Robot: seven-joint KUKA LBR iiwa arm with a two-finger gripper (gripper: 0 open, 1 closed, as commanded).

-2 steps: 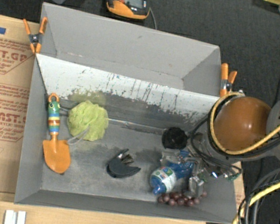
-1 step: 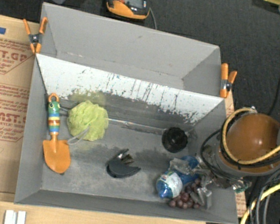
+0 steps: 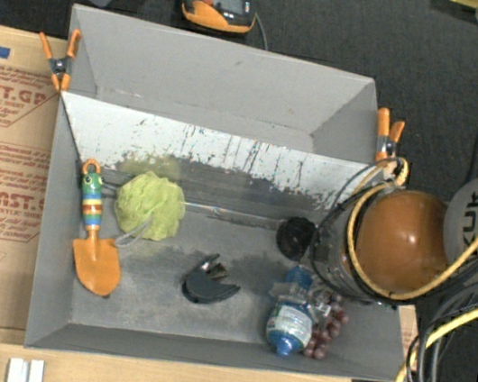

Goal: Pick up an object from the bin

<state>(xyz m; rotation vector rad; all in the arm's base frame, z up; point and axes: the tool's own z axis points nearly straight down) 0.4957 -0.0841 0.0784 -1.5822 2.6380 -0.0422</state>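
Camera view from above: the arm comes in at the right of the frame, and its orange cover [image 3: 399,241] hangs over the right end of the grey bin [image 3: 240,81]. The gripper [image 3: 321,269] sits under that cover, low in the bin's right part. The cover and dark wrist hide it, so I cannot tell how far open it is or whether it holds or touches anything.

Just below it, in the lower right corner of the bin, lies a small clear bottle [image 3: 290,327] with a blue label. A bunch of dark red grapes [image 3: 331,325] lies against the bottle's right side. These two are the things nearest the gripper.

A black round thing [image 3: 295,235] shows just left of the wrist; whether it belongs to the robot or to the bin I cannot tell.

Left of the bottle, near the middle of the floor, lies a black clip-like piece [image 3: 209,283]. Farther left are a yellow-green mesh sponge [image 3: 152,205] and, at the far left, an orange toy shovel [image 3: 94,242] with a striped handle. Shovel and sponge lie well apart from the gripper.
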